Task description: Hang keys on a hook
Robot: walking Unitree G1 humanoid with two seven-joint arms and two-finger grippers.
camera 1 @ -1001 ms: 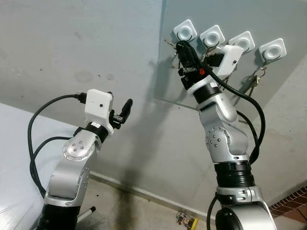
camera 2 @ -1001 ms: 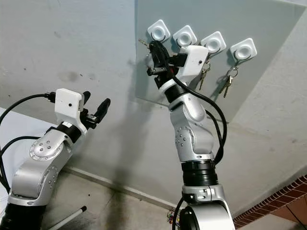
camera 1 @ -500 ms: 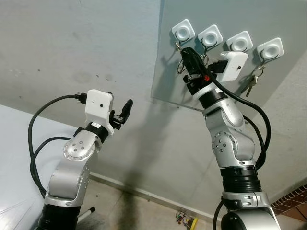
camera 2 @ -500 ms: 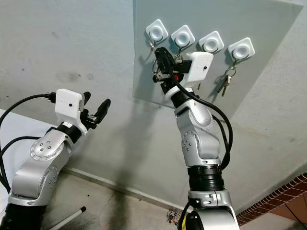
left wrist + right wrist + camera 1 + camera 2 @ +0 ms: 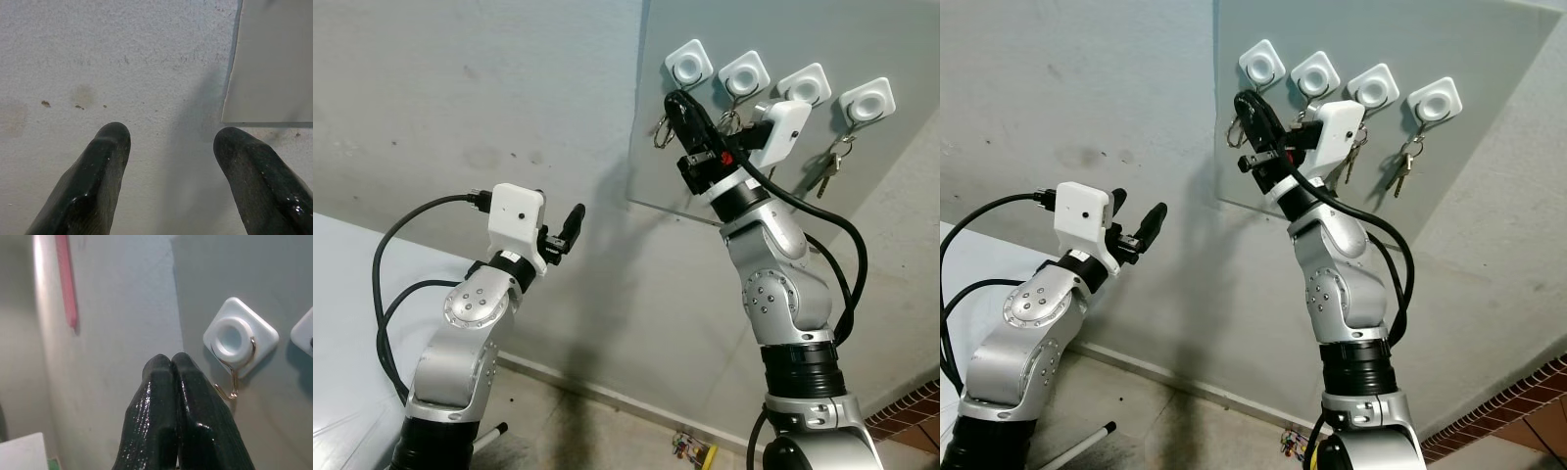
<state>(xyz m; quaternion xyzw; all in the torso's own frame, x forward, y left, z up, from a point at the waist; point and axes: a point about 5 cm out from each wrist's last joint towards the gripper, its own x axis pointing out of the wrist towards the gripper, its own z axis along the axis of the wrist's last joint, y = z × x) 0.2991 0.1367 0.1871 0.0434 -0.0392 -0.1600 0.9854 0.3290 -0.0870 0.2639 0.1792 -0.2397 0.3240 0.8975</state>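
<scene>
up high, right gripper (image 5: 674,101) pinched on keys (image 5: 661,131) beside hook (image 5: 234,382).

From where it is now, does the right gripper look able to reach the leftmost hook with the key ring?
Probably yes. The right gripper sits just below the leftmost hook, shut on the key ring, and the hook's wire looks bare, with nothing between them.

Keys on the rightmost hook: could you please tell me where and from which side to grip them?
Probably grip the keys by their hanging blades, coming from the front and slightly below: the blades dangle exposed, while their ring sits tucked on the rightmost hook.
</scene>
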